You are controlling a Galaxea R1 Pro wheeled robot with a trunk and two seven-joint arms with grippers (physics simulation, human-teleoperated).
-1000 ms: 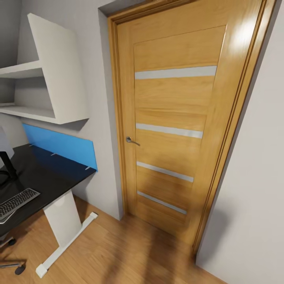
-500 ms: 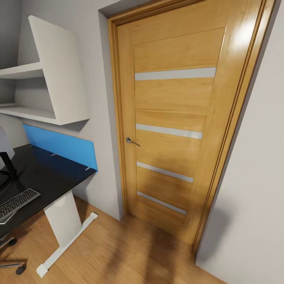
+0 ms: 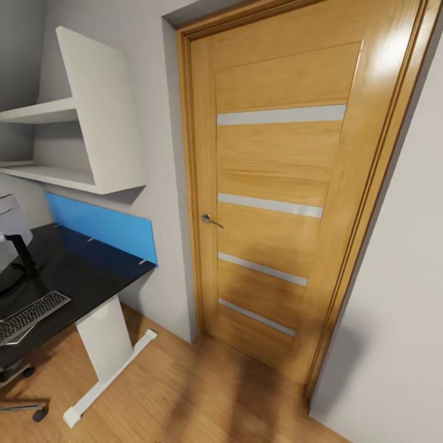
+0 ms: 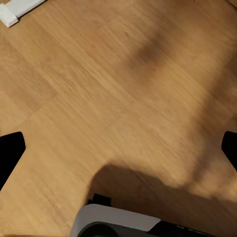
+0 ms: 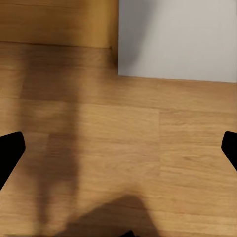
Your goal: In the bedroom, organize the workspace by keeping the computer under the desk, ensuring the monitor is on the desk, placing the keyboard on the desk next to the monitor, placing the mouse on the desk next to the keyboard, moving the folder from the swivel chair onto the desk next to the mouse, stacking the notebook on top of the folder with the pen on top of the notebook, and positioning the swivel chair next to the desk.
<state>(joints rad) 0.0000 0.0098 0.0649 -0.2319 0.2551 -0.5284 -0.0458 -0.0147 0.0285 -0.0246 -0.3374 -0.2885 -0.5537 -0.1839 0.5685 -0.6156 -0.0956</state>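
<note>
Wooden flooring (image 3: 184, 394) in a warm oak tone runs across the lower part of the head view, meeting a tall oak door (image 3: 283, 184) with four pale horizontal strips and a small metal handle (image 3: 209, 219) at its left edge. Grey wall (image 3: 394, 320) stands to the right of the door, and white wall shelves (image 3: 80, 141) hang in the upper left.

At the left edge of that view sits the bench (image 3: 74, 277), its black top carried on a white leg (image 3: 107, 344) with a long white foot, and a bright blue back panel (image 3: 104, 224) standing along its far edge against the wall. On the bench, at the lower left, lies the keyboard (image 3: 31, 315), silver-framed with black keys, partly cut off by the frame. Just above it, the black stand and a pale corner of the monitor (image 3: 15, 237) show at the far left. Below the bench, in the bottom left corner, a chrome leg and black castors of the swivel chair (image 3: 24, 406) rest on the floor.

In the left wrist view the left gripper (image 4: 118, 148) has its jaws wide apart, the dark fingertips (image 4: 10, 153) at opposite edges of the frame, holding nothing, over bare floor. In the right wrist view the right gripper (image 5: 118, 148) likewise has its jaws spread wide and empty, fingertips (image 5: 10, 150) at the frame edges, above floor where it meets the wall's base
</note>
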